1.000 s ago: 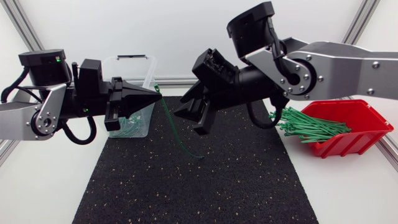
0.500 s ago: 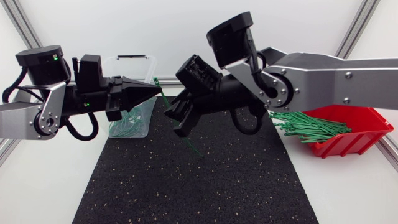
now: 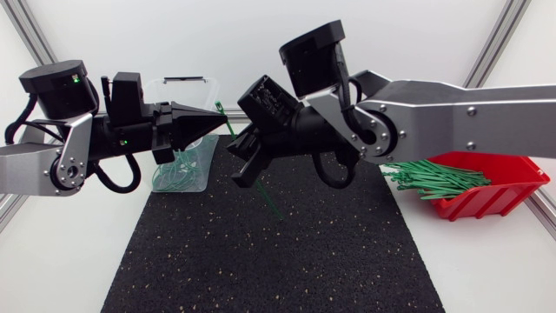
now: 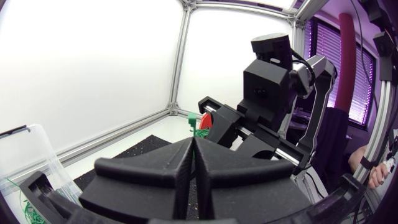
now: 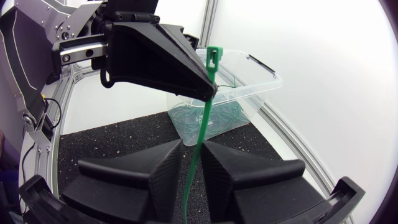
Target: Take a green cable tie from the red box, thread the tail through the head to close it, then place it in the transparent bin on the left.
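Observation:
My left gripper (image 3: 216, 122) is shut on a green cable tie (image 3: 269, 202) just below its head (image 3: 219, 108), holding it in the air beside the transparent bin (image 3: 207, 85). The tie hangs down with its tail over the mat. My right gripper (image 3: 242, 163) stands close to the left one, around the tie's strap. In the right wrist view the strap (image 5: 200, 134) runs between the right gripper's (image 5: 193, 149) fingers with a small gap on each side, so it is open. In the left wrist view the tie's head (image 4: 191, 117) stands above the shut left gripper (image 4: 193, 142).
The red box (image 3: 499, 187) at the right holds several green ties (image 3: 430, 178) that spill over its left rim. The bin has closed ties (image 3: 178, 178) in its bottom. A black mat (image 3: 261, 261) covers the middle of the table.
My right gripper has moved left to the hanging tie and narrowed its fingers around the strap. The left gripper has risen slightly with the tie.

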`<state>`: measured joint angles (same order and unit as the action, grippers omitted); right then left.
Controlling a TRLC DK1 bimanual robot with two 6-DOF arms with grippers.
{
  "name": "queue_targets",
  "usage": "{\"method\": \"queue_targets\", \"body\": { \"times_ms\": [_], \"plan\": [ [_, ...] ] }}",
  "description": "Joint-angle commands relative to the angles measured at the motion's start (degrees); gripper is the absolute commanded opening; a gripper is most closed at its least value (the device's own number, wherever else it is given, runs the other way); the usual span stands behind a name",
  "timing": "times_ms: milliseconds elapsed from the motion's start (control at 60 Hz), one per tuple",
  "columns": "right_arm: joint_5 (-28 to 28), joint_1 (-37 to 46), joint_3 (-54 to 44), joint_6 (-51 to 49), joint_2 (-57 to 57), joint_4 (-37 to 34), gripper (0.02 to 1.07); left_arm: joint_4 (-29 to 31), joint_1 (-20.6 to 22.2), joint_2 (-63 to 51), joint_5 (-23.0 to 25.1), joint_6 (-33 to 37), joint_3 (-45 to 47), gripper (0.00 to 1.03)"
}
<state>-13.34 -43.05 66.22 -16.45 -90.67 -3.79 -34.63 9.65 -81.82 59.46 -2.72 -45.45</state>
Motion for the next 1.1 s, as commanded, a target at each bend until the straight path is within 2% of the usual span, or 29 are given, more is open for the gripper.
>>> {"method": "queue_targets", "body": {
  "times_ms": [0,200,1083],
  "plan": [
    [0.2,-0.7,-0.5,1.4,0.1,1.0,0.21,-1.4,0.5,-1.0,-0.2,-1.7,1.0,0.04],
    [-0.1,-0.8,-0.4,1.4,0.0,1.0,0.18,-2.3,0.6,-0.7,-0.2,-3.0,1.2,0.04],
    [-1.2,-1.8,-0.4,2.1,-0.6,0.9,0.18,-3.6,1.3,-0.3,-0.2,-4.7,1.7,0.04]
  ]
}}
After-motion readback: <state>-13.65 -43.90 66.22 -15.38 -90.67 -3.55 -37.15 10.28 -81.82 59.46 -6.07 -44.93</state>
